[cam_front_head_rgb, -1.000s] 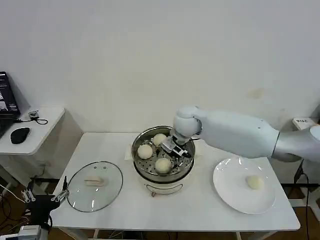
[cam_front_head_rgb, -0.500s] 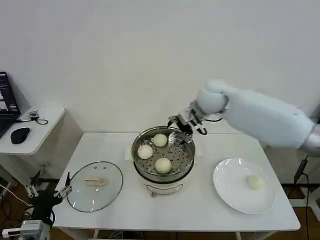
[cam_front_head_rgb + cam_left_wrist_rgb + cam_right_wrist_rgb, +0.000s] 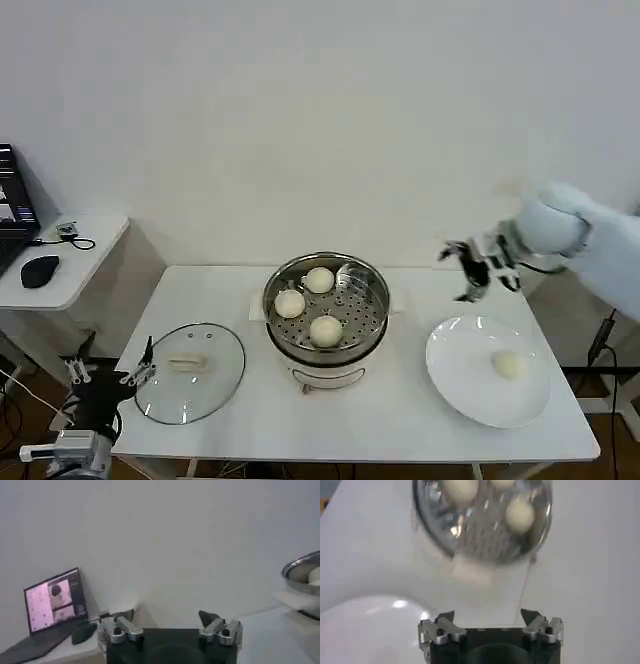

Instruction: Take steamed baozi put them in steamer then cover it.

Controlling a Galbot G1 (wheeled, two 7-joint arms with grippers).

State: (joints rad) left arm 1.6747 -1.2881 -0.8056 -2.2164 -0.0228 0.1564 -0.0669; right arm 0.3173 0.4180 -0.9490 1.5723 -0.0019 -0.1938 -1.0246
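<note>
Three cream-white baozi [image 3: 326, 329] lie in the round steel steamer [image 3: 372, 272] at the table's middle; the right wrist view looks down on the steamer [image 3: 427, 515] and its baozi [image 3: 519, 514]. One more baozi [image 3: 509, 365] rests on the white plate [image 3: 455, 372] at the right. The clear glass cover [image 3: 222, 373] with its white handle lies flat on the table at the left. My right gripper [image 3: 466, 270] hangs open and empty in the air between steamer and plate, also seen from its wrist as my right gripper [image 3: 487, 617]. My left gripper [image 3: 110, 372] is open, low beside the table's left edge.
A small side table at the far left carries a laptop [image 3: 54, 600] and a black mouse [image 3: 40, 270]. Bare tabletop lies in front of the steamer and between steamer and plate. The white wall stands close behind.
My right gripper has lifted out of the steamer and swung right, from over the basket to above the gap before the plate. The left gripper rose slightly.
</note>
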